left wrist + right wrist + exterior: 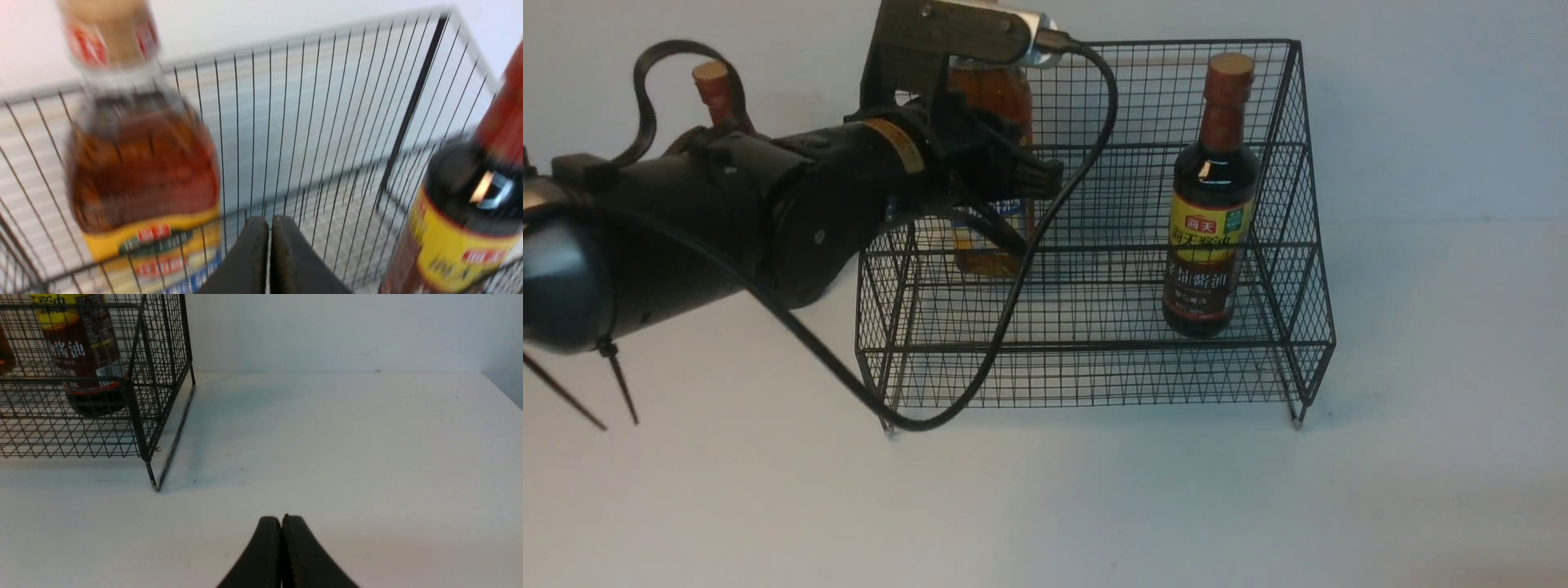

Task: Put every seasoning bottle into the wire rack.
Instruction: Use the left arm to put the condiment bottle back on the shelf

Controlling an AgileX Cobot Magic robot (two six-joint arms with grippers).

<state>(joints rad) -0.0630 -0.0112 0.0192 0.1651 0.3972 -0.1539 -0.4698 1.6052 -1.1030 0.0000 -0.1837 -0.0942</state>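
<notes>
The black wire rack point(1094, 376) stands mid-table. Inside it, a slim dark soy-sauce bottle point(1209, 220) with a yellow label stands upright at the right. A larger amber bottle point(996, 98) stands at the back left, partly hidden by my left arm. Another bottle's brown cap and neck point(715, 86) show behind that arm, left of the rack. My left gripper point(1013, 241) is shut on nothing at the rack's left part, beside the amber bottle point(143, 163); its tips point(269, 220) sit before the wires. My right gripper point(281, 518) is shut and empty over bare table.
My left arm and its black cable point(1013, 310) hang across the rack's front left corner. The rack's right corner post point(141, 416) and foot are some way ahead of the right gripper. A pale wall point(1421, 98) closes the back.
</notes>
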